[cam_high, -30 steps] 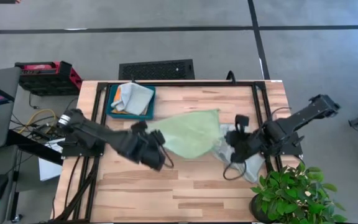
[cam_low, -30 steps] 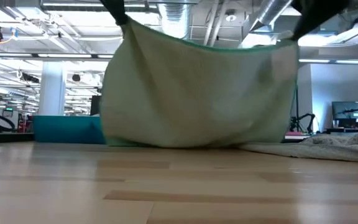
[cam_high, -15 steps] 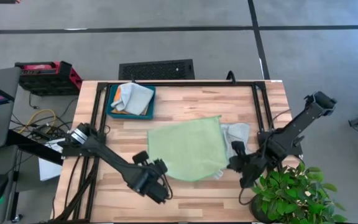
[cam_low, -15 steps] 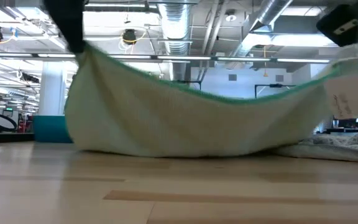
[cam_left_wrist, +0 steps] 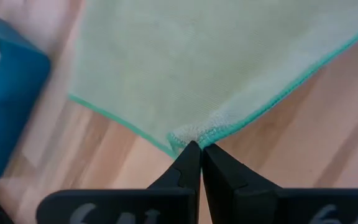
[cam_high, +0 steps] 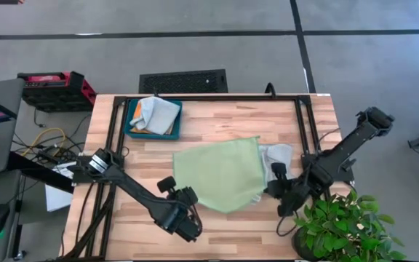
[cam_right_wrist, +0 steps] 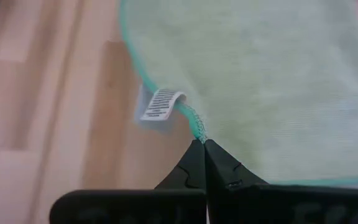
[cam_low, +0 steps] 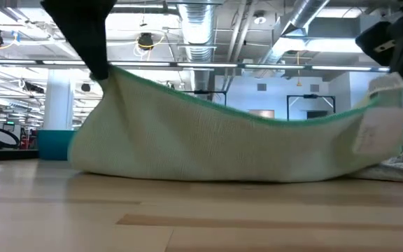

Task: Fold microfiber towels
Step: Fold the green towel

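The light green towel (cam_high: 218, 173) lies spread over the middle of the table. Its far part rests on the wood and its near edge (cam_low: 257, 115) is lifted between my two grippers. My left gripper (cam_high: 190, 199) is shut on the near left corner. My right gripper (cam_high: 268, 191) is shut on the near right corner, beside the white tag (cam_right_wrist: 160, 104). A pale grey towel (cam_high: 276, 156) lies crumpled on the table, partly under the green towel's right side. In the teal tray (cam_high: 131, 127) sits another grey cloth (cam_high: 157, 113) with a bit of orange beneath it. My left gripper pinches the green towel's near left corner (cam_left_wrist: 191, 134) between its two fingertips, slanting down from the near left. The corner is held up off the table (cam_low: 109, 73); the cloth slopes down from it to the wood. My right gripper pinches the hemmed near right corner (cam_right_wrist: 197, 132) between its fingertips, just beside the tag, slanting down from the near right. That corner is held up (cam_low: 382, 87), with the tag hanging below it. The near edge sags slightly between the two holds.
The teal tray stands at the far left of the table. A potted plant (cam_high: 340, 225) crowds the near right corner, close to my right arm. Black frame rails (cam_high: 304, 124) run along the table's left, right and far sides. Bare wood (cam_high: 231, 233) lies near the front edge.
Both grippers have gone down and toward the table's near edge. The green towel, which hung as a deep sagging bag between them, has been drawn out flatter: its far part has settled on the table and its near edge is lower.
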Robot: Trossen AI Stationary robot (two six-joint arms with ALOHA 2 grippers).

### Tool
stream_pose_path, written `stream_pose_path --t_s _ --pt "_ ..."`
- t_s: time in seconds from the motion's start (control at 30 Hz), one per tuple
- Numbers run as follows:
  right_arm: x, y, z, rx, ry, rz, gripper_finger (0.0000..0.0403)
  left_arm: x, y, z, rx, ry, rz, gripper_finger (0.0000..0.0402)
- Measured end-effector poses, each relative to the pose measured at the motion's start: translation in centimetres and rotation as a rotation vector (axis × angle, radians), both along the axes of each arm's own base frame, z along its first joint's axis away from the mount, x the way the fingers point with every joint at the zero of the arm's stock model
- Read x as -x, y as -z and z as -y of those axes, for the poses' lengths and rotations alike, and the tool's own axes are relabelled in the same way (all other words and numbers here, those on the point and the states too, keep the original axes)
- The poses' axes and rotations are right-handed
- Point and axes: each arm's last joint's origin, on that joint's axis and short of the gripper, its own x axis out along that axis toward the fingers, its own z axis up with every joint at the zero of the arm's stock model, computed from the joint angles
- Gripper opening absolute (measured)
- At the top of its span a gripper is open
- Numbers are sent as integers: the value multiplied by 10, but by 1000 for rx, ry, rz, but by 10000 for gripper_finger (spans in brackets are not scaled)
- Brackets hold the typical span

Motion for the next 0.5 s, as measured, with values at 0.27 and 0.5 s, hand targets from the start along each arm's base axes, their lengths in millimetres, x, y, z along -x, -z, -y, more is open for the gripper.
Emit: stream_pose_path --t_s 0.27,0.5 --pt "-8 2 23 96 130 -15 6 -10 -2 -22 -114 -104 95 0" --pt "-17 9 42 151 239 -36 6 -11 3 -55 -206 -277 58 0"
